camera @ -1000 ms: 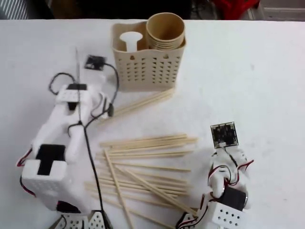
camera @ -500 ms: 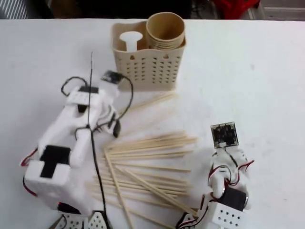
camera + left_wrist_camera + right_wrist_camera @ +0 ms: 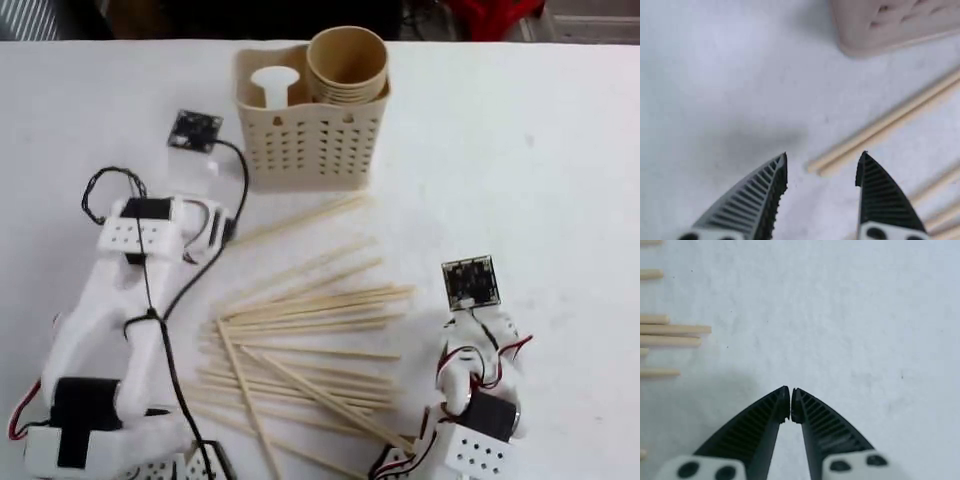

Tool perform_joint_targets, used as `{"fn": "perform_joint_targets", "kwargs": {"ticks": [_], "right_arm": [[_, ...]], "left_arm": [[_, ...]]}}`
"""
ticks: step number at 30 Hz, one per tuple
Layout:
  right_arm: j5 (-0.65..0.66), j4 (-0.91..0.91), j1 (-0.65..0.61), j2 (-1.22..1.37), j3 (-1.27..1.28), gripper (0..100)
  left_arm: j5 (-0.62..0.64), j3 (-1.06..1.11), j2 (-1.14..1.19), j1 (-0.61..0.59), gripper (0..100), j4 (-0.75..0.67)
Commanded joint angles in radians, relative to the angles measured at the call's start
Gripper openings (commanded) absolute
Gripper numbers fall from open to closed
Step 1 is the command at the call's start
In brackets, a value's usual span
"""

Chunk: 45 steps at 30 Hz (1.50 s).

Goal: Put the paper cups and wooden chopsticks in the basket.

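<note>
Your left gripper point(image 3: 823, 156) hangs released over the ends of 2 chopsticks point(image 3: 880, 125) near the basket point(image 3: 300, 150), which holds the stacked paper cups point(image 3: 346, 60). Your right gripper point(image 3: 790, 390) is clenched, empty, beside the loose pile point(image 3: 310, 345) on the table point(image 3: 540, 150).

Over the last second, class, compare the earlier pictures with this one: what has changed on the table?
The left gripper swung toward the basket, then drew back; it is open now. Several wooden chopsticks slid from beside the basket toward the pile. The right gripper, basket and paper cups stayed put.
</note>
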Motion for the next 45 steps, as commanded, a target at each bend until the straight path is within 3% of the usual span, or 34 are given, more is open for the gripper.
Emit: {"fn": "perform_joint_targets", "kwargs": {"ticks": [1,8,15,26,32,38,45], "right_arm": [[0.005,0.007,0.007,-0.010,0.006,2.5],[0.005,0.007,0.007,-0.010,0.006,2.5],[0.005,0.007,0.007,-0.010,0.006,2.5],[0.005,0.007,0.007,-0.010,0.006,2.5],[0.005,0.007,0.007,-0.010,0.006,2.5],[0.005,0.007,0.007,-0.010,0.006,2.5],[0.005,0.007,0.007,-0.010,0.006,2.5]], "left_arm": [[0.043,-0.018,0.068,-0.012,23,-0.077],[0.158,-0.146,0.303,-0.022,23,-0.078],[0.183,-0.157,0.318,-0.042,23,-0.075],[0.041,-0.155,0.323,0.107,19,0.118],[-0.029,-0.149,0.317,0.111,19,0.204],[-0.130,-0.029,0.255,0.148,19,0.196],[-0.130,0.043,0.051,0.231,18,0.115]]}}
